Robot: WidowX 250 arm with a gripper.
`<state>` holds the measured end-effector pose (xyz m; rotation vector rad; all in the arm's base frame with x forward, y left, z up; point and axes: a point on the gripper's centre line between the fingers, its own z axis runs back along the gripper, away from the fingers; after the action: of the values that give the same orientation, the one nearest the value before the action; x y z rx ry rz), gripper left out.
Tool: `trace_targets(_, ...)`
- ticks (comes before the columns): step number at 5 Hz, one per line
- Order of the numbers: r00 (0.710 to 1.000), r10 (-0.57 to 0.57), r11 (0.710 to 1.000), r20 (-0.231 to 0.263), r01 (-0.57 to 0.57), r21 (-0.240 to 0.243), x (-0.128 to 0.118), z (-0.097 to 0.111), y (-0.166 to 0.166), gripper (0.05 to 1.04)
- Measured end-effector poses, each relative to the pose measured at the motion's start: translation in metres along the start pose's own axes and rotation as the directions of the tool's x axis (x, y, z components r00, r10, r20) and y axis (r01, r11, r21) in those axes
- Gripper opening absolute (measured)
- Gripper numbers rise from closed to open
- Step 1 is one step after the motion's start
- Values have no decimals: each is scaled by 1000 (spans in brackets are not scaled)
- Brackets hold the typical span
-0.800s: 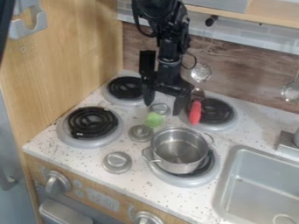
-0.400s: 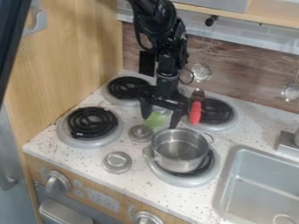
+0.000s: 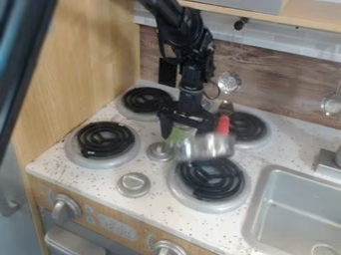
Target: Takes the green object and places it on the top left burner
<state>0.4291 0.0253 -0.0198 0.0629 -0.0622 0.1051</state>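
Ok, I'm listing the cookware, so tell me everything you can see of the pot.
The pot is silver, shiny and metal-looking, its outline blurred. It shows beside the green object, close to the tool, over the far edge of the near right burner. It looks tipped; its exact tilt, handles and any contact with the tool are unclear.

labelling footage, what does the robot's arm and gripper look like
The arm is black, built of chunky jointed segments, with a thin dark cable looping out beside its lower part. The gripper is black too, its fingers angular.
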Motion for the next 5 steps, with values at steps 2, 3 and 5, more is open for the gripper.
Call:
trace_targets(2,997,12,994,81,-3,-113,9,39,10,999)
trace_targets(3,990,4,993,142,13,-117,5,63,10,999)
trace_targets(5,984,2,998,181,8,-58,20,46,19,999)
